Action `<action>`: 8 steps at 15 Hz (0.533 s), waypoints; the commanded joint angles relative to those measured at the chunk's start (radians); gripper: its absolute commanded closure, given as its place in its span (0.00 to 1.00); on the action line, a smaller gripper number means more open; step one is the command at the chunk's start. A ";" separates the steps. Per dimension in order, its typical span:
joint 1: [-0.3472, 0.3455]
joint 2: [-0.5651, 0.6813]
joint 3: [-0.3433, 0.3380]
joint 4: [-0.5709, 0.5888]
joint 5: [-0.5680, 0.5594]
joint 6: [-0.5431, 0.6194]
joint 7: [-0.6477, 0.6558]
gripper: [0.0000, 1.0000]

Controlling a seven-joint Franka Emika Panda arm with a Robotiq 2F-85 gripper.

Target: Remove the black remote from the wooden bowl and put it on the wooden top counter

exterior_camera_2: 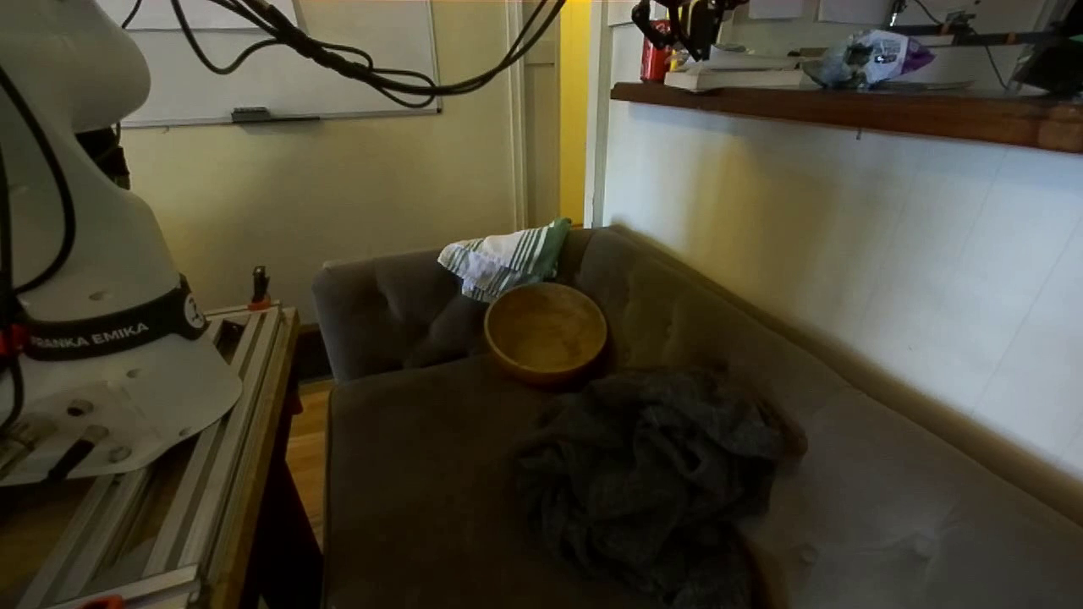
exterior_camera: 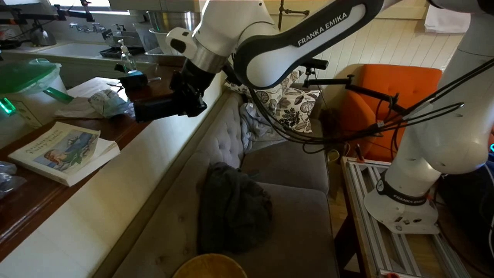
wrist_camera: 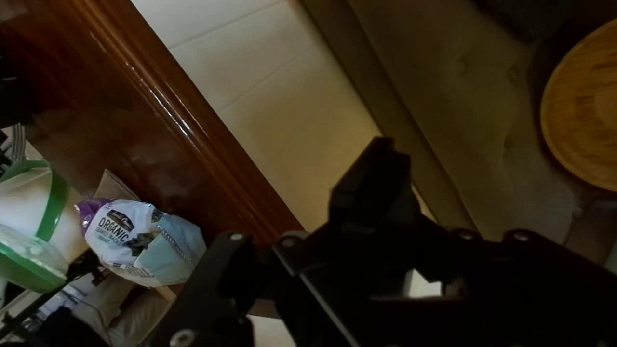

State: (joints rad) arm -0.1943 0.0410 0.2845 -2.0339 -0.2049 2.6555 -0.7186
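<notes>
In an exterior view my gripper (exterior_camera: 189, 106) is shut on the black remote (exterior_camera: 154, 109), which sticks out sideways as a dark bar, its far end overlapping the counter edge. High beside the ledge, the gripper (exterior_camera_2: 689, 38) also shows at the top of an exterior view. Dark fingers fill the lower middle of the wrist view around the gripper (wrist_camera: 371, 193); the remote cannot be told apart from them there. The wooden top counter (wrist_camera: 159, 159) runs along the left, with its white front panel under my fingertips. On the sofa stands the wooden bowl (exterior_camera_2: 546, 330), nothing visible inside.
A paperback book (exterior_camera: 63, 150), a crumpled snack bag (wrist_camera: 140, 236) and a small dark object (exterior_camera: 133, 81) lie on the counter. A red can (exterior_camera_2: 654, 55) stands near its end. Dark grey fabric (exterior_camera: 235, 208) is heaped on the sofa; behind the bowl hangs a striped towel (exterior_camera_2: 508, 262).
</notes>
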 commanded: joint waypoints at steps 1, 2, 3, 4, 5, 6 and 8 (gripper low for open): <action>0.086 0.001 -0.087 0.001 0.004 0.001 -0.001 0.75; 0.086 0.001 -0.087 0.001 0.004 0.001 -0.001 0.94; 0.100 0.009 -0.098 0.021 -0.012 -0.033 0.039 0.94; 0.122 0.019 -0.117 0.047 -0.030 -0.064 0.080 0.94; 0.141 0.030 -0.134 0.073 -0.045 -0.096 0.119 0.94; 0.157 0.040 -0.148 0.100 -0.062 -0.134 0.151 0.94; 0.185 0.064 -0.168 0.165 -0.096 -0.213 0.218 0.94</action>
State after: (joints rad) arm -0.0600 0.0646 0.1542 -1.9807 -0.2453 2.5507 -0.5987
